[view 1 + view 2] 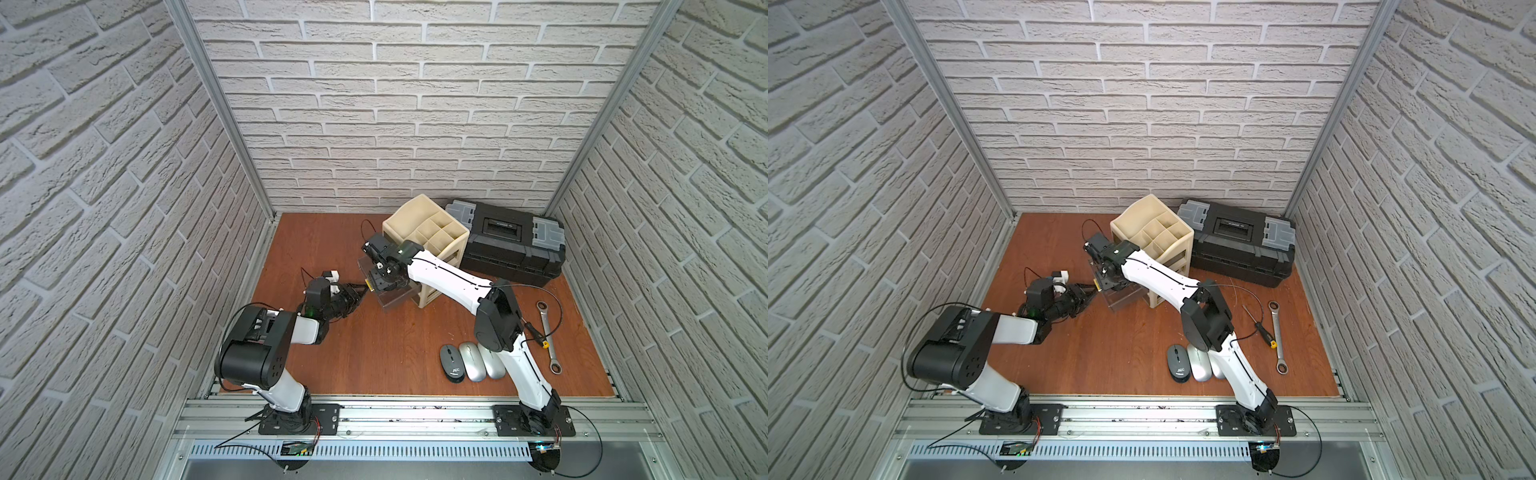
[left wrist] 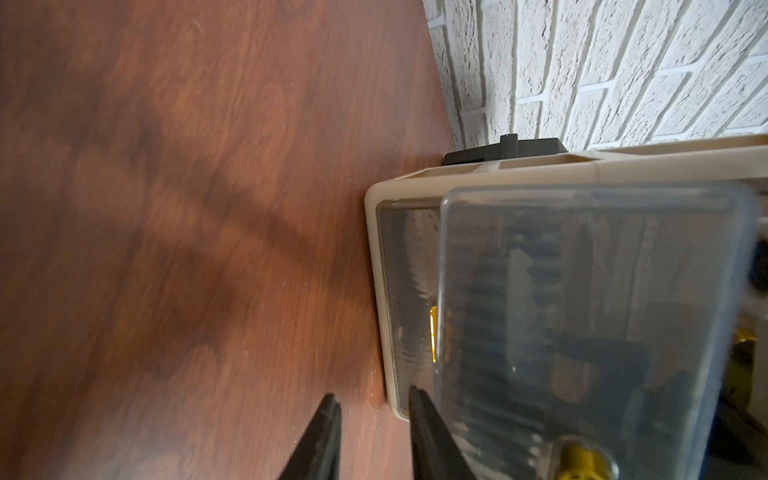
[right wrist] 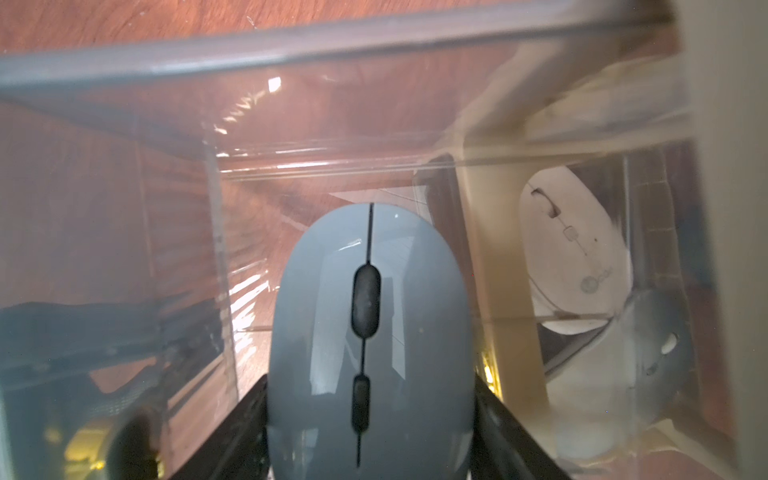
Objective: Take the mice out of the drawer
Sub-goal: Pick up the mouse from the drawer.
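Observation:
In the right wrist view my right gripper (image 3: pixel 370 375) is closing on a dark grey mouse (image 3: pixel 370 291), one black finger against each side, inside the clear smoky drawer (image 3: pixel 124 70). In both top views that drawer (image 1: pixel 392 301) (image 1: pixel 1121 301) stands pulled out of the beige organiser (image 1: pixel 428 232), with my right gripper (image 1: pixel 380 286) reaching down into it. Through the plastic I see a white mouse (image 3: pixel 577 249) and a greyish one (image 3: pixel 652 353); I cannot tell which compartment they lie in. My left gripper (image 2: pixel 372 392) (image 1: pixel 362 291) is open and empty beside the drawer's front corner.
On the table near the right arm lie a dark grey mouse (image 1: pixel 451 362) and two silver mice (image 1: pixel 471 361) (image 1: pixel 490 361). A steel wrench (image 1: pixel 548 336) and a screwdriver (image 1: pixel 534 332) lie further right. A black toolbox (image 1: pixel 509 241) stands to the right of the organiser.

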